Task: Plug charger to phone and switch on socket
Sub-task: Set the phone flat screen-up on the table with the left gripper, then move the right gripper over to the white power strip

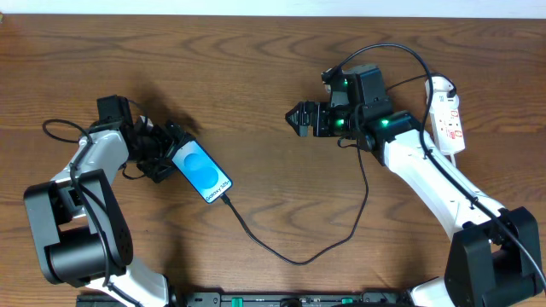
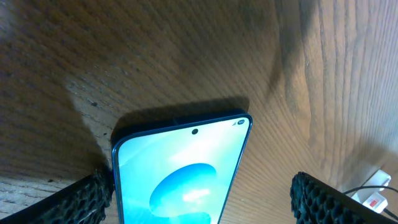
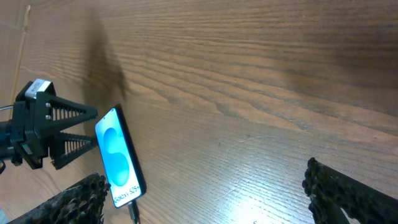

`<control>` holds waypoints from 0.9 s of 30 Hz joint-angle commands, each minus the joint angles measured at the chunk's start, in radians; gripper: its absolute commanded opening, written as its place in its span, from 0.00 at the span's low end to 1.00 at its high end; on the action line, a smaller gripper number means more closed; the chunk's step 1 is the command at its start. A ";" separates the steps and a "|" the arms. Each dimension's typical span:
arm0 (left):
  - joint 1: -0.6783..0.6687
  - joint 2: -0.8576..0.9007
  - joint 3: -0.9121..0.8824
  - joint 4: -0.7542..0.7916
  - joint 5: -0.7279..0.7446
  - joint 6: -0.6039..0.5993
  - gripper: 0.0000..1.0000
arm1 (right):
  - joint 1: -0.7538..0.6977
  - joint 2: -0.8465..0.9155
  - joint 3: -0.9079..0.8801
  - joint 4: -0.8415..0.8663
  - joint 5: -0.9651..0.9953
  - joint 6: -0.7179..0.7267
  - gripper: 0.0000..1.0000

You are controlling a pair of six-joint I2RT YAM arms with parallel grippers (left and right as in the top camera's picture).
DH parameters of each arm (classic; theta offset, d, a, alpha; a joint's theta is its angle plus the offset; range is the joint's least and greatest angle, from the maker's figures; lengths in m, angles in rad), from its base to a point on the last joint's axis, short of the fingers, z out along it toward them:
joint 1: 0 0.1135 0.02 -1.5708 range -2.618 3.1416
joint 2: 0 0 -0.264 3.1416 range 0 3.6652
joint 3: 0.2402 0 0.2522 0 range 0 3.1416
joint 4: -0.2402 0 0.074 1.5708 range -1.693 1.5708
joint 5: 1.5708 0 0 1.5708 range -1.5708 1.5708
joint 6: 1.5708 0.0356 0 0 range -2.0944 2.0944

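The phone [image 1: 203,173] lies face up on the table, its blue-and-white screen lit. The charger cable [image 1: 299,260] is plugged into its lower end and loops right, up toward the white socket strip [image 1: 448,115] at the far right. My left gripper [image 1: 171,153] is open and straddles the phone's top end. In the left wrist view [image 2: 202,199] its left finger is against the phone [image 2: 180,168] and its right finger stands apart. My right gripper [image 1: 300,118] is open and empty at mid-table, well right of the phone [image 3: 119,158], as the right wrist view [image 3: 211,199] shows.
The table is brown wood [image 1: 256,77]. The strip's white cord runs off past my right arm. A corner of the strip with a red mark [image 2: 373,198] shows at the left wrist view's lower right. The left arm's gripper [image 3: 50,127] shows in the right wrist view.
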 commanded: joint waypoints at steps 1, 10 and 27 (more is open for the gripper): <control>0.006 0.044 -0.044 -0.018 -0.169 0.017 0.94 | 0.004 -0.022 0.018 -0.003 0.001 -0.021 0.99; 0.006 -0.215 -0.016 -0.014 -0.170 0.139 0.94 | 0.004 -0.022 0.018 -0.008 0.002 -0.037 0.99; -0.141 -0.676 -0.016 -0.048 -0.132 0.483 0.95 | 0.004 -0.022 0.018 -0.037 0.002 -0.036 0.99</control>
